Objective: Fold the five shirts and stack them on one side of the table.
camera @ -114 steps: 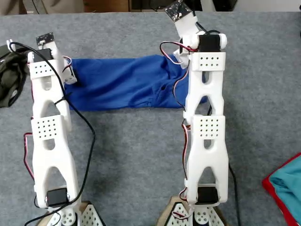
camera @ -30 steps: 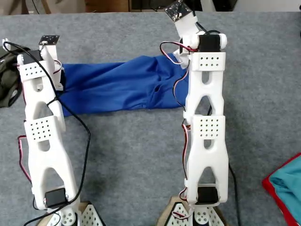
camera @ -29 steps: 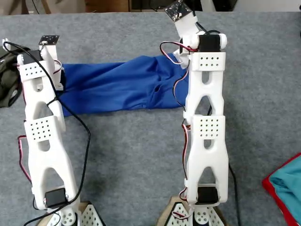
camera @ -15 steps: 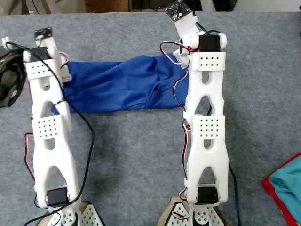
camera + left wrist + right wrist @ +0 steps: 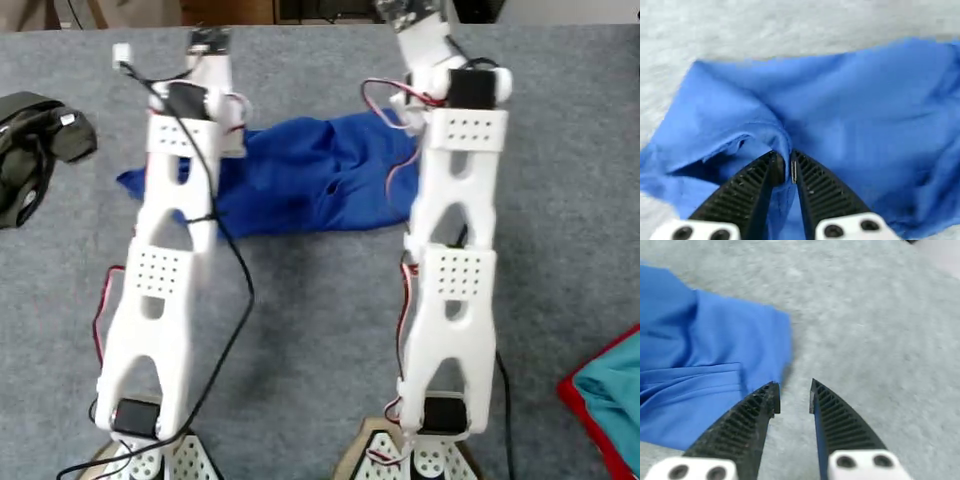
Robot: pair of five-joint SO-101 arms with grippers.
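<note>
Left gripper [image 5: 785,167]: the jaws are closed almost to touching, with a raised ridge of the blue shirt [image 5: 865,110] pinched between the tips. The cloth tents up into the pinch and falls away on both sides, with a shadowed hollow under the fold on one side.

Right gripper [image 5: 794,390]: the jaws stand a narrow gap apart and hold nothing; grey table [image 5: 880,315] shows between them. The tips hang over bare table just beside the shirt's [image 5: 700,350] free edge, not touching it. On that end the cloth lies flat, with a double line of stitching running across it.

From above, the shirt [image 5: 310,180] lies across the far half of the table [image 5: 300,330], spanning from one arm to the other. It is rumpled and uneven, thicker near the middle, and one corner pokes out past the left arm towards the table's left side.

Elsewhere: a dark green garment [image 5: 35,150] is heaped at the left edge, well apart from the shirt. A teal cloth [image 5: 615,385] lies on a red one [image 5: 580,400] at the right edge, near the front.
</note>
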